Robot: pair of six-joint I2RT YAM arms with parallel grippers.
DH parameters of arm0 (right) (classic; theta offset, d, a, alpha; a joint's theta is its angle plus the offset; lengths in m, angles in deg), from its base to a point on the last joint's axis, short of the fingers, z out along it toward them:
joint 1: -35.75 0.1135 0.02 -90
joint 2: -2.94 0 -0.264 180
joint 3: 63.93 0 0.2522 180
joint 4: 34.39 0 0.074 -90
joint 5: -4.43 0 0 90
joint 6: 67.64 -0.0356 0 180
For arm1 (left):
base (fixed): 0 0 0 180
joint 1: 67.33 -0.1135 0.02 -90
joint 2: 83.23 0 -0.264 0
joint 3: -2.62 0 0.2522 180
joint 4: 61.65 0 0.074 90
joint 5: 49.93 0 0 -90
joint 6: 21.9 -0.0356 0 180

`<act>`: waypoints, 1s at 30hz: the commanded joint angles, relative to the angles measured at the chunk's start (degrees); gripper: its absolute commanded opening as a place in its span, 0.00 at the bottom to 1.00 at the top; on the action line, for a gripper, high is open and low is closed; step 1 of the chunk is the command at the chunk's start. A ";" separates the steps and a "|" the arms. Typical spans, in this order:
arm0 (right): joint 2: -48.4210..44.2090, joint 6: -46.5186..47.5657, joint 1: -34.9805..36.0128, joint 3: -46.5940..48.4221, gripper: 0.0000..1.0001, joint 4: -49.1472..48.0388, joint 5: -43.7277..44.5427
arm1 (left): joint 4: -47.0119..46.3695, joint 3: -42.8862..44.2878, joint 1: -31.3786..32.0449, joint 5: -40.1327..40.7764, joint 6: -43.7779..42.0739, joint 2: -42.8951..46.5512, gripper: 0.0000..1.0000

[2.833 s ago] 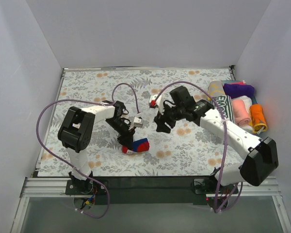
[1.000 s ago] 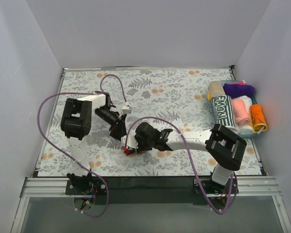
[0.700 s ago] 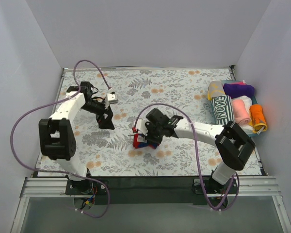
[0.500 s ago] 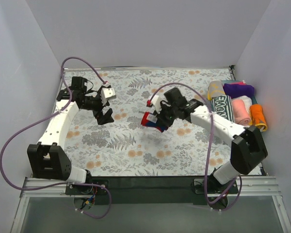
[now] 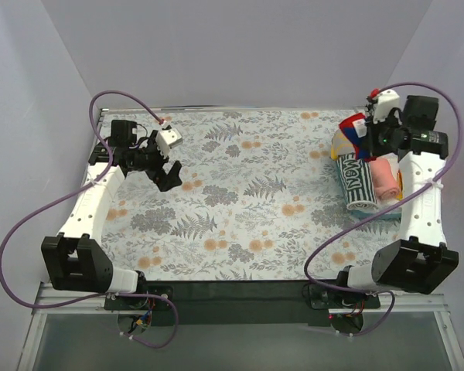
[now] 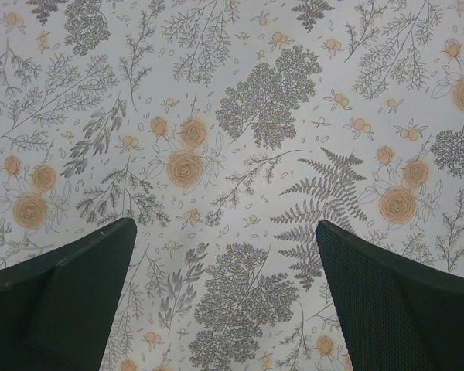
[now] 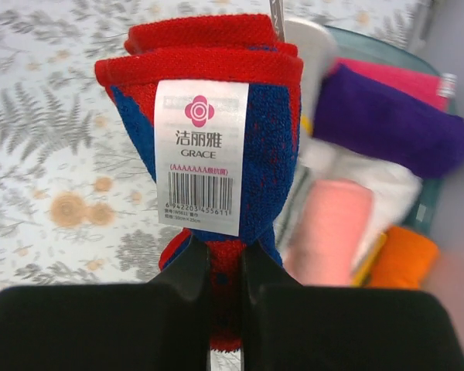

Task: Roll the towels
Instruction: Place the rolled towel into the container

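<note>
My right gripper [image 5: 365,133] is shut on a rolled red and blue towel [image 5: 353,126] and holds it in the air above the left end of the tray [image 5: 394,216] at the far right. In the right wrist view the roll [image 7: 216,139] stands up from my gripper [image 7: 226,267], a white barcode label facing the camera. A salmon-pink rolled towel [image 5: 383,176] [image 7: 332,224] lies in the tray. My left gripper [image 5: 165,178] [image 6: 224,228] hangs open over the bare patterned cloth at the far left, nothing between its fingers.
The tray also holds a cream roll [image 5: 341,142], a green-and-white roll with script [image 5: 357,179], a purple roll [image 5: 381,143] [image 7: 387,124] and an orange roll [image 5: 411,188] [image 7: 402,259]. The flower-and-fern table covering [image 5: 247,193] spreads between the arms. Grey walls close in three sides.
My right gripper has lifted the red and blue roll from the table's middle and carried it right, over the tray. The left arm has drawn back to the far left and its jaws have opened.
</note>
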 commanded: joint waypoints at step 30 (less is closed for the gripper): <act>15.57 2.53 -20.34 4.98 0.01 -0.81 16.12 | -1.31 0.02 0.52 0.36 4.62 -2.98 0.98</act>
